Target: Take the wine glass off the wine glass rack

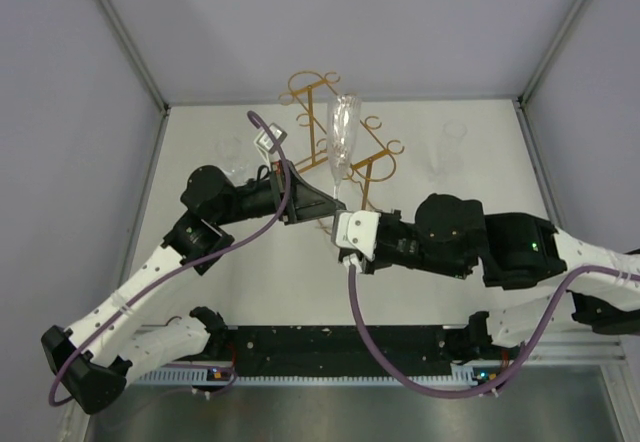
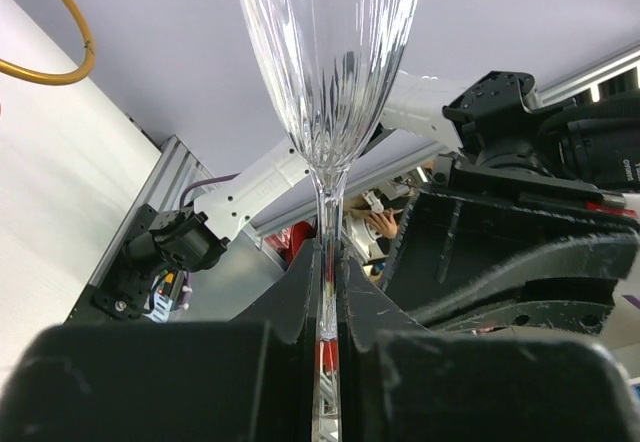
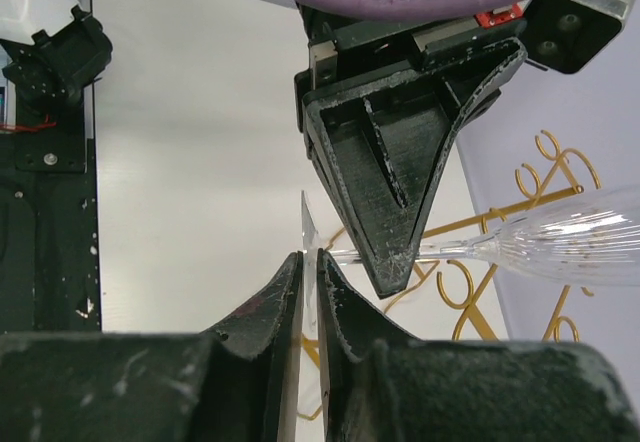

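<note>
The left gripper (image 2: 325, 262) is closed on the stem of the wine glass (image 2: 330, 62), and the right gripper (image 3: 308, 262) pinches its foot. The glass lies tilted, with the bowl above the wine glass rack (image 1: 312, 90). I judge it is the handover step, from the right gripper to the left. Next, let go of the foot with the right gripper.

Desk (image 1: 250, 292): white matte top. Pale lavender wall panels (image 1: 60, 112) close it in on the left, right and far sides. An aluminium strut (image 1: 125, 37) rises from the far-left corner, with a matching one at far right.

Far left on the desk: clear glass (image 1: 236, 154), upright (faint, outline hard to read). Far right: second clear glass (image 1: 453, 148), upright, well apart from the first.

Near edge: black rail (image 1: 290, 342) running left to right, with a white toothed strip (image 1: 300, 372) just beside it on the near side. Nearest of all: grey sheet metal (image 1: 350, 417).
</note>
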You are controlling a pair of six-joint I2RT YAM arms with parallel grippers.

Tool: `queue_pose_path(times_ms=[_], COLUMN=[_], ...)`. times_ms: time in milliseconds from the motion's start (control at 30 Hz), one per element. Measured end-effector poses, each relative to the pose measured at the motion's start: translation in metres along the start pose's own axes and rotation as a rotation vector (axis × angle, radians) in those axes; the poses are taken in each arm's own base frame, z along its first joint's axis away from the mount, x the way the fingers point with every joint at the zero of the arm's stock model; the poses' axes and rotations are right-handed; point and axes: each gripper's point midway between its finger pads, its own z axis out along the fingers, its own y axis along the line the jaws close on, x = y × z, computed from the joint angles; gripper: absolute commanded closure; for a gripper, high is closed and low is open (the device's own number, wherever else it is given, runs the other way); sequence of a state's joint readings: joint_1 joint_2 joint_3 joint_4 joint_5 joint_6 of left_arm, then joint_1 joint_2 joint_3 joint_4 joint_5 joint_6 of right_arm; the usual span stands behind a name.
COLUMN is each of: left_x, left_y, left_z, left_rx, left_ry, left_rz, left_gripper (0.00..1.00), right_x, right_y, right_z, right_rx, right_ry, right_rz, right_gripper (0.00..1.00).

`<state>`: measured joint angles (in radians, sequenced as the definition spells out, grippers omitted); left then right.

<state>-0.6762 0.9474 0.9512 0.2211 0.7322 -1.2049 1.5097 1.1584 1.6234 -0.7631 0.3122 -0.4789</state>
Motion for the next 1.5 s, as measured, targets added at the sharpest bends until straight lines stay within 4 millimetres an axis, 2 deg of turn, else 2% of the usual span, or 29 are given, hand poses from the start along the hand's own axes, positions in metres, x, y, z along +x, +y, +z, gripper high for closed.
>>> queue_pose_path(times_ms=[100,200,367,467,633,767,1000,1200,1367,1500], left_x=[0.001,0.002,0.008,0.015,0.036,0.055,0.090,0.110,0.120,0.128], left_y=[-0.001,-0.001,0.000,0.002,0.005,0.013,0.032,0.043,0.041,0.039], left_z=[0.000,-0.001,-0.002,-0.006,-0.018,-0.030,-0.053,-0.066,-0.075,-0.082], left_rx=[0.006,0.007,0.009,0.007,0.012,0.005,-0.009,-0.002,0.031,0.053], left_ry=[0.006,0.012,0.041,0.068,0.149,0.223,0.326,0.380,0.401,0.408], left_rz=[0.005,0.010,0.035,0.060,0.110,0.155,0.182,0.189,0.220,0.242], left_gripper=[1.00,1.00,1.00,1.00,1.00,1.00,1.00,1.00,1.00,1.00], right_x=[0.005,0.010,0.007,0.000,-0.012,-0.016,-0.023,-0.049,-0.042,-0.028], right_y=[0.003,0.004,-0.002,-0.013,-0.032,-0.045,-0.081,-0.112,-0.108,-0.093], right_z=[-0.003,-0.009,-0.034,-0.053,-0.074,-0.082,-0.086,-0.090,-0.086,-0.073], right_rx=[-0.003,-0.005,0.009,0.038,0.092,0.131,0.224,0.249,0.185,0.095], right_ry=[0.008,0.017,-0.018,-0.051,-0.088,-0.085,-0.069,-0.131,-0.118,-0.067], right_rz=[0.027,0.063,0.162,0.227,0.303,0.347,0.448,0.568,0.693,0.787], right_gripper=[0.63,0.55,0.53,0.53,0.53,0.53,0.53,0.52,0.52,0.50])
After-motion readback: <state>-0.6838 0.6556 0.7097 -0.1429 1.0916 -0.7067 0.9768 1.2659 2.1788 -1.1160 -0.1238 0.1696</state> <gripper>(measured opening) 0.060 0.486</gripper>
